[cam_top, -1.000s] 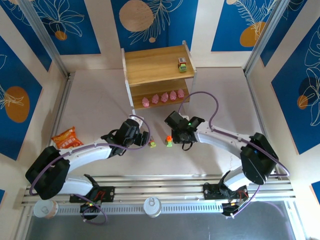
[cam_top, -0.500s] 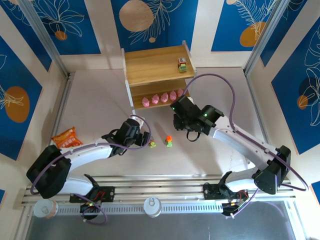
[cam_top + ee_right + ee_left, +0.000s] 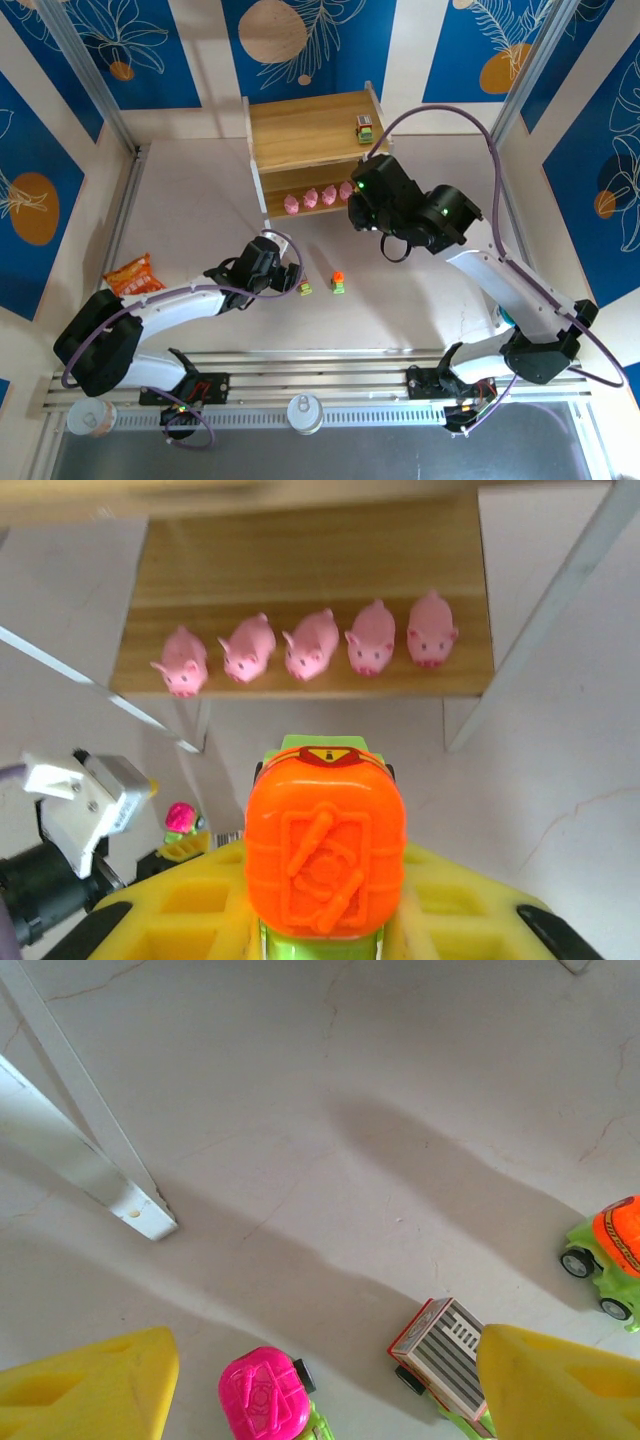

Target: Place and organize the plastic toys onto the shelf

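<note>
No lettering can be read; the orange-topped car point(image 3: 325, 870) carries embossed shapes and a warning-triangle sticker

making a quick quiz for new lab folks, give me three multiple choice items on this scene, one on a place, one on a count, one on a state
1. Where are the pink pigs relative to the shelf?
A. on its top board
B. on its lower board
C. beneath it, between its legs

2. How many pink pigs are in the row?
A. three
B. five
C. seven

3. What state is the right gripper in?
A. shut on the orange-topped car
B. open and empty
C. shut on a pink pig

Answers:
1 B: the top view shows them on the lower board, under the top one.
2 B: the right wrist view shows five standing side by side.
3 A: the yellow fingers press against both sides of the car.
</note>
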Robot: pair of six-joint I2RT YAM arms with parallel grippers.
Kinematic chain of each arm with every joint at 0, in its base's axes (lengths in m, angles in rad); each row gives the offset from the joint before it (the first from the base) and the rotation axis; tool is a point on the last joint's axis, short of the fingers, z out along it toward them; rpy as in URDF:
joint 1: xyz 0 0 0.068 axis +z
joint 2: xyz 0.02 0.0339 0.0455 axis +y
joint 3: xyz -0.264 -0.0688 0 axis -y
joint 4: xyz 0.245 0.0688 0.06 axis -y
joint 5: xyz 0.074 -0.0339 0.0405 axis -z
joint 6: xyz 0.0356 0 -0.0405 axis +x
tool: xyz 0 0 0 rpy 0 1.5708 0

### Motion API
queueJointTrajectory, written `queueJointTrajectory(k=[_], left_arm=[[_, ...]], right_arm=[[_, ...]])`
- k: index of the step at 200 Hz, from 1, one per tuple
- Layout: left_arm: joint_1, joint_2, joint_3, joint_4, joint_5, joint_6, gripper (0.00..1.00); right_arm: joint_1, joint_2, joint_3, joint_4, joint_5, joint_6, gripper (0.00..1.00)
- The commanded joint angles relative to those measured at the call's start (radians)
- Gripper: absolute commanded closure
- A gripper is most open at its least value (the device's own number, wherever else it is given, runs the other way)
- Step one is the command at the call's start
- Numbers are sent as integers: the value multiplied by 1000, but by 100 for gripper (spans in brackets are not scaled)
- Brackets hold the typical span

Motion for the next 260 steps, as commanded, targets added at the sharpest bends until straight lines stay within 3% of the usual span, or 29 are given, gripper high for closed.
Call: queueJointTrajectory(k=[1, 52, 108, 164, 260], left_arm=[[13, 10, 24, 21, 15, -14, 22], [14, 23, 27, 23, 19, -12, 22], [13, 15, 28, 15, 6, -7, 22], [12, 5, 27, 13, 5, -1, 22], [13, 13, 24, 41, 66, 5, 22]], right_arm=[[-3, 52, 91, -33, 35, -76, 75], [-34, 211, 370, -61, 21, -182, 75], [-133, 425, 647, -98, -60, -254, 74], [-168, 583, 852, -145, -56, -299, 74], [-216, 619, 880, -186, -87, -307, 72]])
